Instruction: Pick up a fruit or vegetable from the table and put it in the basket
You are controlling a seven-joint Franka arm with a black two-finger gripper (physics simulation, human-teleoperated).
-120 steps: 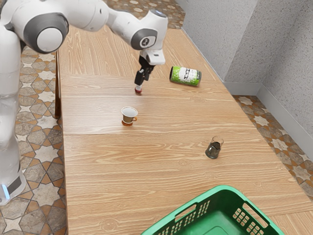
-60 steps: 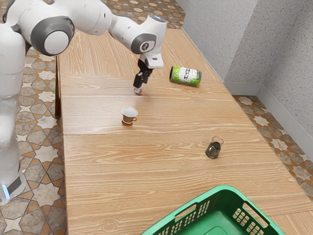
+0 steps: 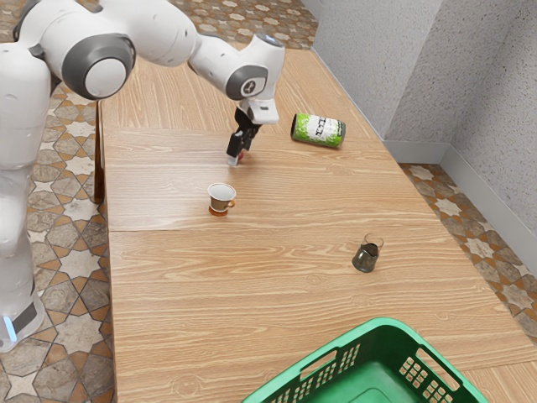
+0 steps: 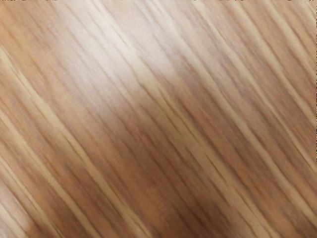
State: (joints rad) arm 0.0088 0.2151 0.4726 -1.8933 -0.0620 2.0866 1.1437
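In the exterior view my gripper is low over the table's far part, pointing down and slightly tilted. A small red item shows right beside its tip, partly covered by it; what it is and whether it is held I cannot tell. The green basket stands at the bottom edge of the exterior view, far from my hand, its visible inside holding nothing. Under my hand, the wrist view has the wood grain of the table close up.
A cup stands close to the gripper, toward the basket. The green-and-white can lies on its side toward the exterior view's right. Between cup and basket is a small dark glass.
My hand has shifted slightly toward the exterior view's left and tilted a little. The red item, earlier just under the tip, now shows beside it. Cup, can, glass and basket have stayed put.
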